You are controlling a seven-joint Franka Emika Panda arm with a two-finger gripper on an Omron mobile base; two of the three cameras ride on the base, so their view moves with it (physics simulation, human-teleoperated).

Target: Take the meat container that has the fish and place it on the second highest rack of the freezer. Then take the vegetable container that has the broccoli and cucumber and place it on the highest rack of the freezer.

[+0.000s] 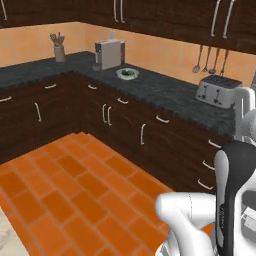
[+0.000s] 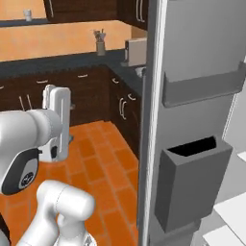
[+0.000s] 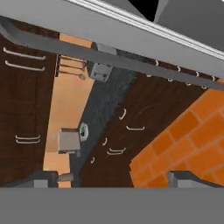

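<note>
The vegetable container (image 1: 127, 73), a whitish bowl with green pieces inside, sits on the dark counter next to a boxy grey appliance (image 1: 109, 54). In the hand view the vegetable container (image 3: 84, 130) is small and far away. My gripper (image 3: 113, 178) is open, with its fingertips (image 3: 43, 177) wide apart and nothing between them, well away from the counter. The freezer door (image 2: 192, 96) stands open close on my right, and white shelves (image 2: 229, 207) show behind it. The meat container with the fish is out of view.
A toaster (image 1: 218, 90) stands on the counter to the right of the bowl, and a utensil holder (image 1: 59, 47) is in the far corner. Dark cabinets run under the counter. Orange tiled floor (image 1: 75, 190) lies between me and the counter. The freezer door carries grey bins (image 2: 192, 187).
</note>
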